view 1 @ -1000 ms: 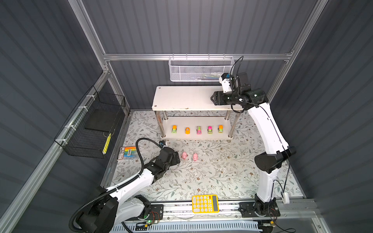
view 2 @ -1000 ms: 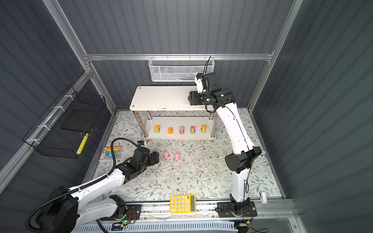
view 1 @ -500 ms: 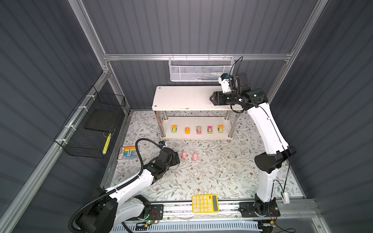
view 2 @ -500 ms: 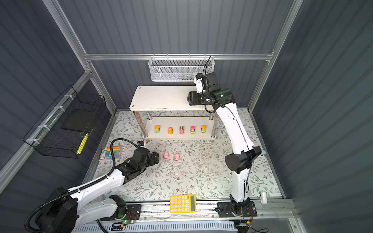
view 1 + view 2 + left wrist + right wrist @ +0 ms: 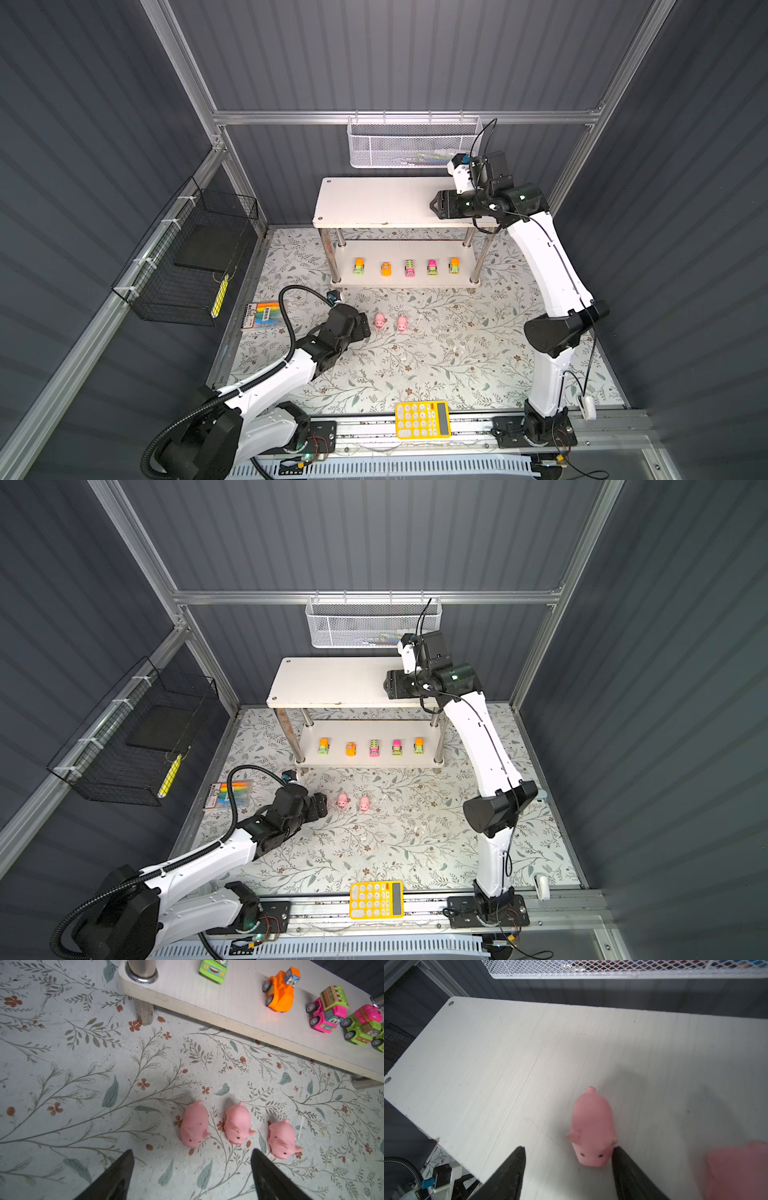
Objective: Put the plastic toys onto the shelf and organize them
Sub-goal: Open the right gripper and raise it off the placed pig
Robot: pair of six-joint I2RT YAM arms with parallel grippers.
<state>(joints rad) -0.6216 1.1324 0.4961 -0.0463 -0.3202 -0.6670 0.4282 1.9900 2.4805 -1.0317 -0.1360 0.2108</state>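
- Step in hand, as I judge it: pigs are going up onto the top board. The right gripper (image 5: 434,205) hangs over the right end of the shelf's top board (image 5: 374,203), jaws apart. A pink pig (image 5: 592,1128) stands on the board between the tips, unclamped, with one ear at or against one finger (image 5: 618,1159).
- A pink blur (image 5: 737,1167) at the edge of the right wrist view is likely a second pig, but it's too blurred to be sure.
- Five toy vehicles (image 5: 409,267) sit in a row on the lower board (image 5: 399,249).
- The left gripper (image 5: 192,1152) is low over the floral mat (image 5: 83,1064), jaws wide apart and empty. Three pigs (image 5: 238,1124) stand side by side just beyond its tips, near of the shelf and left of centre.
- Next, for you: draw the right gripper straight back without dragging that ear. Then close the left on the left pig of the three.
- Edges: the placed pig stands mid-depth, clear of both long edges.
- Room: the top board is bare leftward. The white mesh basket (image 5: 411,145) hangs over its far edge, so keep lifts low there.
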